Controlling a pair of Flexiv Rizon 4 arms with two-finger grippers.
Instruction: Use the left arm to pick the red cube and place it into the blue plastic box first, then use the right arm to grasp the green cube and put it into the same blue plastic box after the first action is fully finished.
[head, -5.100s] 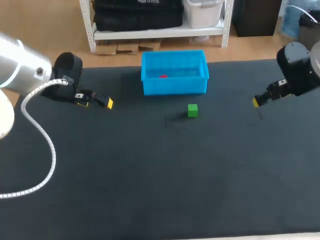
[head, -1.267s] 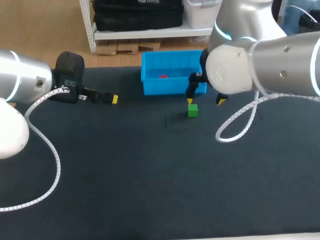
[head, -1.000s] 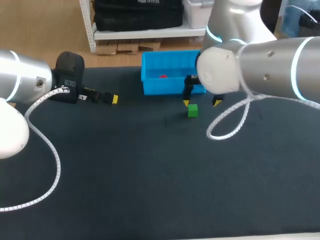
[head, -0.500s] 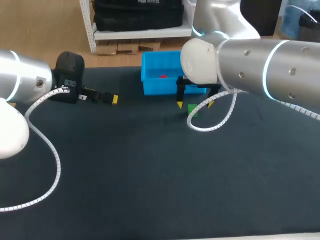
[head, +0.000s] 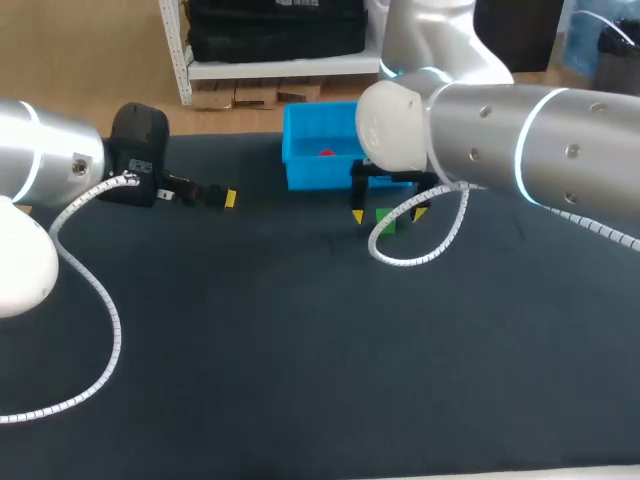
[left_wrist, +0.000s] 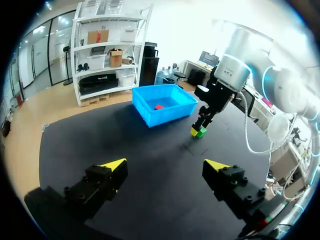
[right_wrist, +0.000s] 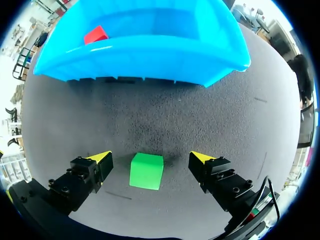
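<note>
Right gripper (right_wrist: 151, 158) straddles the green cube (right_wrist: 146, 171), fingers spread and not touching it, near the box (right_wrist: 150, 50) holding the red cube (right_wrist: 95, 35). Left gripper (left_wrist: 165, 164) hangs open, well apart. The cube looks light and rigid; pinch its flat opposite sides.

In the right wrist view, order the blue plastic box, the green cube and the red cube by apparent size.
1. blue plastic box
2. green cube
3. red cube, though it lies farther from the camera, so both cubes may truly match.
</note>
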